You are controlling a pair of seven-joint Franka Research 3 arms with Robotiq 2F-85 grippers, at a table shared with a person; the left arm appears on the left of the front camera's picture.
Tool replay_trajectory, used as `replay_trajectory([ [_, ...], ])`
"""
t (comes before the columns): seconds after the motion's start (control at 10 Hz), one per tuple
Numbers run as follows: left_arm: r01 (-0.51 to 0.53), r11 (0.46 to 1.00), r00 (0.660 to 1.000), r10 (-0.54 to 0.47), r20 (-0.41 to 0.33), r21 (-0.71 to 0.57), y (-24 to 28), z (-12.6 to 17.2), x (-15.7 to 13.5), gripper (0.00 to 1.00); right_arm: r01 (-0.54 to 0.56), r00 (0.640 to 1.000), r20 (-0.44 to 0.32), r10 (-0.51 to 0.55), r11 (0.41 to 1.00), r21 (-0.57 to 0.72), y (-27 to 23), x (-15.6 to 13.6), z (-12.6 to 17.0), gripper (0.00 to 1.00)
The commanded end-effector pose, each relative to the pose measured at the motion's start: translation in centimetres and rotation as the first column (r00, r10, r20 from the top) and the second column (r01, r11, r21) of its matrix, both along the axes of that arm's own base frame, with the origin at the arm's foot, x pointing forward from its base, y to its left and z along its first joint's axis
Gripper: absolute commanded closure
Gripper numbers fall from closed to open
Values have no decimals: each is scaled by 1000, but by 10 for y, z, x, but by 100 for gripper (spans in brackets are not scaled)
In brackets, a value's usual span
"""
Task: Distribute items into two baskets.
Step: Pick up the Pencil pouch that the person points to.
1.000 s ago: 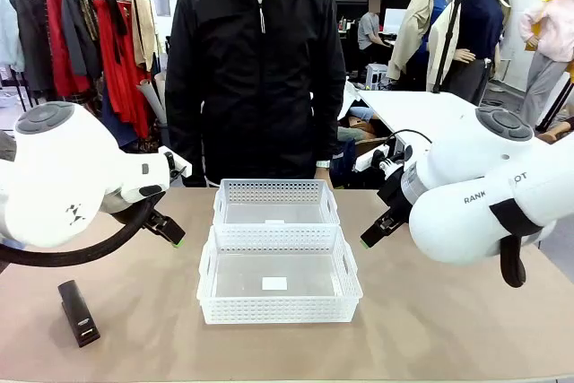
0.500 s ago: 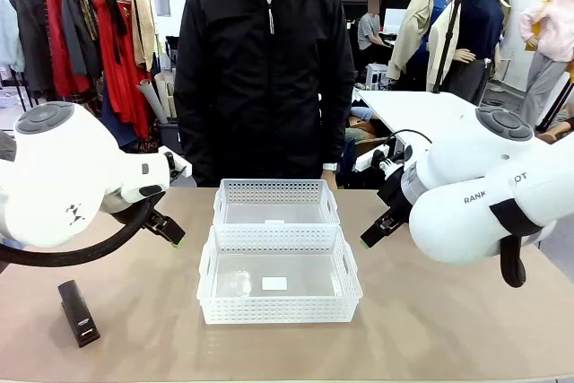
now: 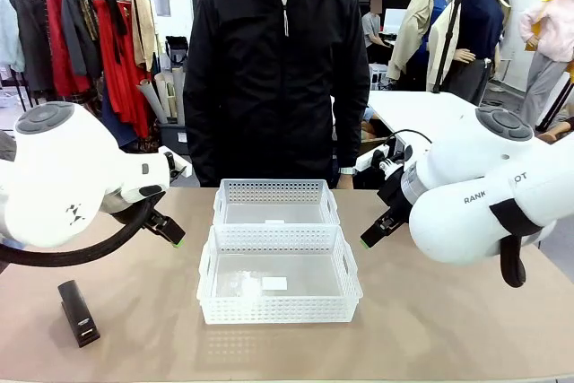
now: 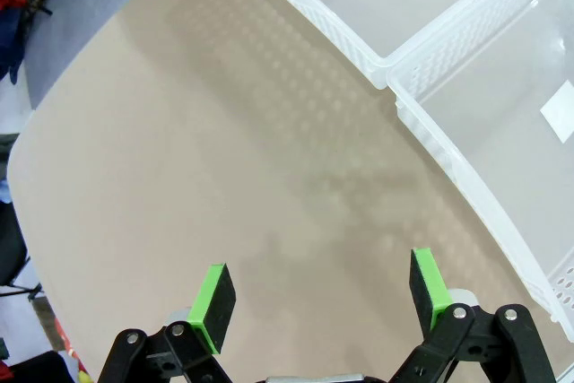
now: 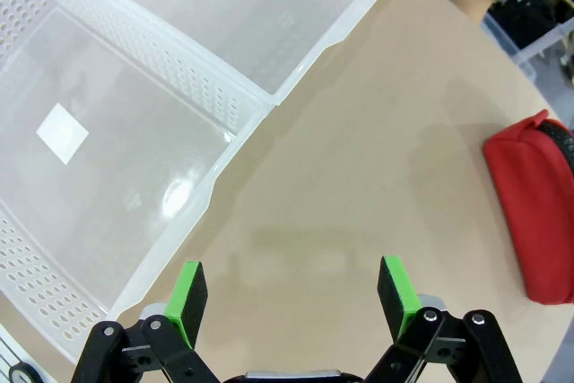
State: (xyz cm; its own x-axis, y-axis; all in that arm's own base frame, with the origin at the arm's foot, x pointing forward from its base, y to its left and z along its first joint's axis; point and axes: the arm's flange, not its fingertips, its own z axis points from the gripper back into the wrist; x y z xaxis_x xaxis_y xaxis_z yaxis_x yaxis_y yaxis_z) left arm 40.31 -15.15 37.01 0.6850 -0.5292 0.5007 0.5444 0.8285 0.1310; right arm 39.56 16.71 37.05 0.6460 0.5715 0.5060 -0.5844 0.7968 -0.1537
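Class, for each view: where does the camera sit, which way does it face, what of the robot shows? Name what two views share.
Front view: fixed between the arms, facing across the table at the person; left gripper and right gripper show.
Left wrist view: on left wrist, looking down at the table; open left gripper shows.
Right wrist view: on right wrist, looking down; open right gripper, red pouch.
Shared: both wrist views show the baskets.

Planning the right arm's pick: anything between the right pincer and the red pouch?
Nothing visible. Bare table lies between the open right pincer and the red pouch; the baskets sit off to the other side.
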Motion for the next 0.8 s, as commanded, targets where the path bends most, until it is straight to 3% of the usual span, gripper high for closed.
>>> replay_trajectory([
  [0.0,-18,1000,1000,18,0,-25,4,6,0,0,3,1000,15,-3,1000,14,-5,3,8,0],
  [0.4,10,990,996,-22,-88,-138,39,55,-2,0,7,1000,-15,-5,992,127,-28,9,66,0],
  [0.7,-4,974,982,-39,-187,-226,96,100,-22,0,26,997,-80,-9,974,226,-63,3,112,0],
])
